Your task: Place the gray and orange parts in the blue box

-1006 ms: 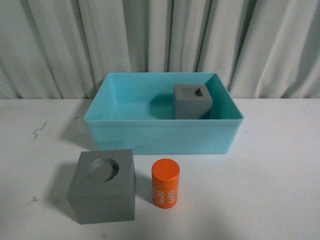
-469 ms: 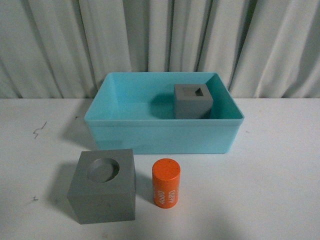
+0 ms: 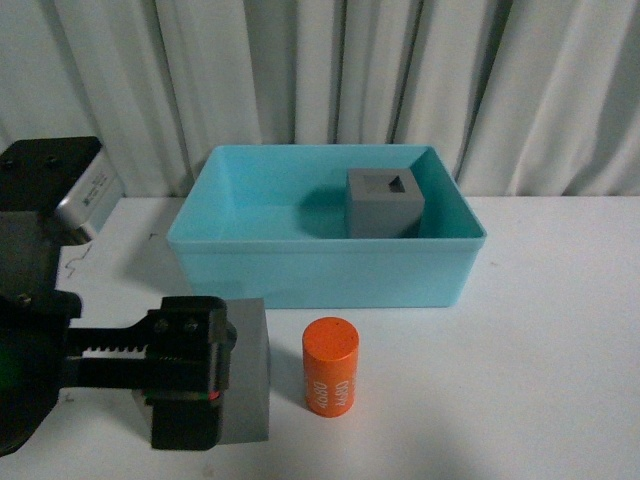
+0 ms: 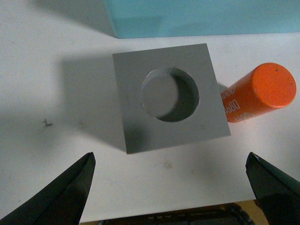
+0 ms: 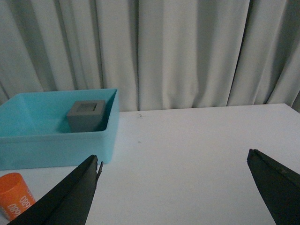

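A gray cube with a round recess [image 4: 129,117] sits on the white table, in front of the blue box [image 3: 320,240]. My left gripper [image 4: 169,159] is open and hovers above this cube, its fingers spread wider than the cube and apart from it. In the front view my left arm [image 3: 150,360] hides most of that cube [image 3: 250,375]. The orange cylinder [image 3: 330,367] stands upright just right of the cube. The second gray cube [image 3: 385,203], with an angular recess, sits inside the box at the back right. My right gripper [image 5: 172,157] is open and empty over bare table right of the box.
A gray-white curtain hangs behind the table. The white tabletop [image 3: 560,340] extends right of the box and cylinder. The right wrist view also shows the box [image 5: 56,145], the cube in it [image 5: 86,116] and the cylinder [image 5: 16,197].
My left arm has come into the front view from the left and now covers the round-recess cube. The cubes, cylinder and box have not moved.
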Robot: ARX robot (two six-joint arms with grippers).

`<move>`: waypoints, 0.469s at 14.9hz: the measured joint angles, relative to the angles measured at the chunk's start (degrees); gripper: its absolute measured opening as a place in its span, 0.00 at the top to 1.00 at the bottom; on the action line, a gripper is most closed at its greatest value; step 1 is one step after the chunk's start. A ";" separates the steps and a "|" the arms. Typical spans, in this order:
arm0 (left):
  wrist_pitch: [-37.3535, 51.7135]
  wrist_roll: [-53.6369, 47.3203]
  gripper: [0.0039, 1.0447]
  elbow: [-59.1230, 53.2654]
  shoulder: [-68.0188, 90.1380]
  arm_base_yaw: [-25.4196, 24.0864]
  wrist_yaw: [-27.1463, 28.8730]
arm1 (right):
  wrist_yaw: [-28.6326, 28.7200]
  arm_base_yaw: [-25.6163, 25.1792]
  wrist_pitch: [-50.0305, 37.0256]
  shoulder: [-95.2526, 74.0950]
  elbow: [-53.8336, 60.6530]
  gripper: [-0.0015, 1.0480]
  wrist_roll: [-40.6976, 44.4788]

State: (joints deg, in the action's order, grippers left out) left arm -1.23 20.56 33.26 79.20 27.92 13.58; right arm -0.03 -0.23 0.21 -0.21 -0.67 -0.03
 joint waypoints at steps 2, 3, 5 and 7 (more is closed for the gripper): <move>1.60 -0.15 0.06 1.92 3.85 -0.52 0.37 | 0.02 0.00 0.00 0.00 0.00 0.06 -0.02; 2.82 -0.70 0.06 2.62 5.42 -1.38 0.33 | 0.02 0.00 0.00 0.00 0.00 0.06 0.00; 4.98 -2.38 0.06 3.72 8.48 -3.02 0.22 | 0.02 0.00 0.00 0.00 0.00 0.06 0.00; 6.05 -3.41 0.06 3.85 10.45 -4.00 -0.33 | 0.02 0.00 0.00 0.00 0.00 0.06 0.00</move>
State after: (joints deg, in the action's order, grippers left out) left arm 4.82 17.15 37.10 89.65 23.92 13.26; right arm -0.01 -0.23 0.21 -0.21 -0.67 -0.03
